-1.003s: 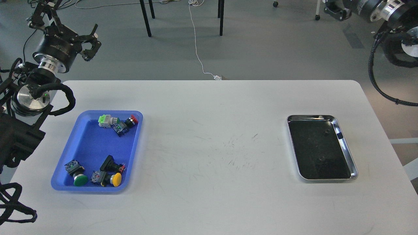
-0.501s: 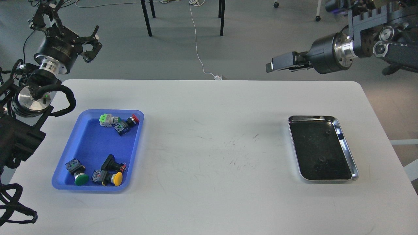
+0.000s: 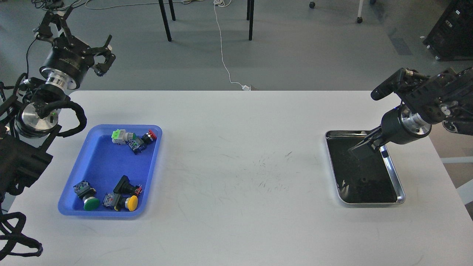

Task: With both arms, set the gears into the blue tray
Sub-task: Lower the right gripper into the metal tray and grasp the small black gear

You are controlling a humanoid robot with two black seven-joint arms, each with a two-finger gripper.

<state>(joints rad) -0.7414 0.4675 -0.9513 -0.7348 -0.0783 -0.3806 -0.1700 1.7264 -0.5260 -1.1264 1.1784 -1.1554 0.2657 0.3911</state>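
Where steel shines, tiny gear [image 3: 364, 180]

Left arm [image 3: 55, 77]: you see black casing, a bright silver wrist ring and a round brushed-metal disc lower down with a small green light.
Left cables [image 3: 72, 111]: your view shows thick black corrugated hose looping beside the disc, with another tangle at the bottom-left edge.
Left gripper [image 3: 101, 61]: black angular fingers with a pale tip.
Right arm [image 3: 425, 111]: black blocky housing, a silver wrist ring and small round silver fittings.
Right gripper [image 3: 364, 149]: you see dark flat fingers.
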